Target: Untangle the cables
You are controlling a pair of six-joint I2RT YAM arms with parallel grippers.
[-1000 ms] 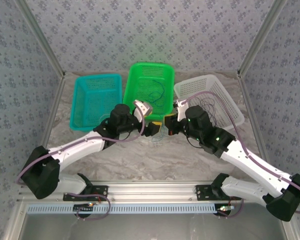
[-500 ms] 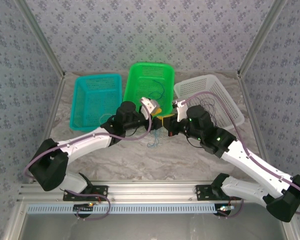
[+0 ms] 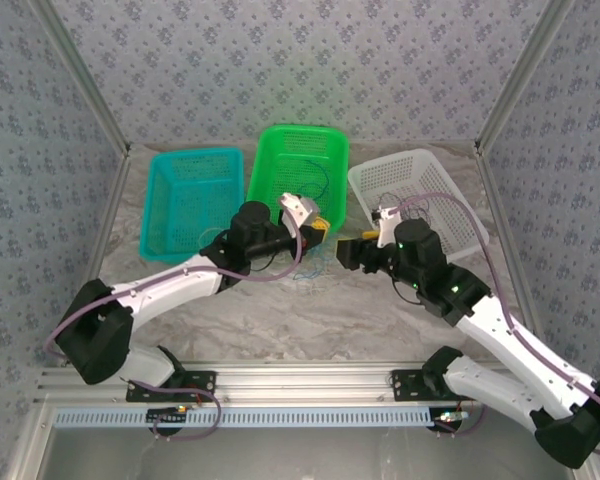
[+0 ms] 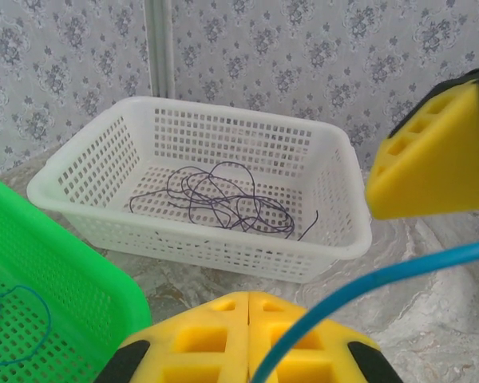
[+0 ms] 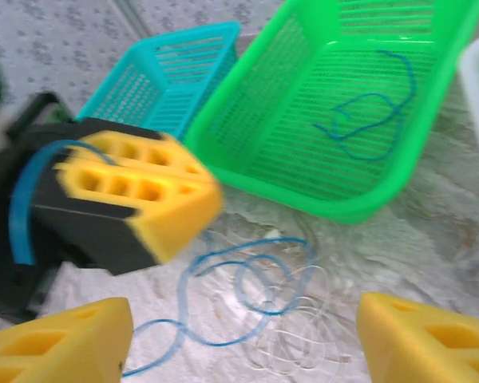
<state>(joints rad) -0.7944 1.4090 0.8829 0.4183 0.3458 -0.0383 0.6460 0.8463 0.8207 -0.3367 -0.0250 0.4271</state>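
On the table between the arms lies a tangle of cables (image 3: 310,267): a blue cable (image 5: 247,279) looped over a pale whitish cable (image 5: 311,339). My left gripper (image 3: 323,228) hangs high above it, its yellow fingers (image 4: 215,335) pressed together with the blue cable (image 4: 399,275) running out from them. My right gripper (image 5: 239,347) is open, its fingers wide apart over the tangle and holding nothing. It faces the left gripper (image 5: 136,191) from the right (image 3: 348,250). A dark purplish cable (image 4: 223,199) lies in the white basket (image 4: 184,239).
Three baskets stand in a row at the back: teal (image 3: 190,155), green (image 3: 300,135) and white (image 3: 420,160). The green basket (image 5: 319,199) holds another blue cable (image 5: 367,120). The metal frame rail (image 3: 300,380) runs along the near edge.
My left gripper moved right above the tangle and shut on the blue cable. My right gripper opened and drew back a little to the right.
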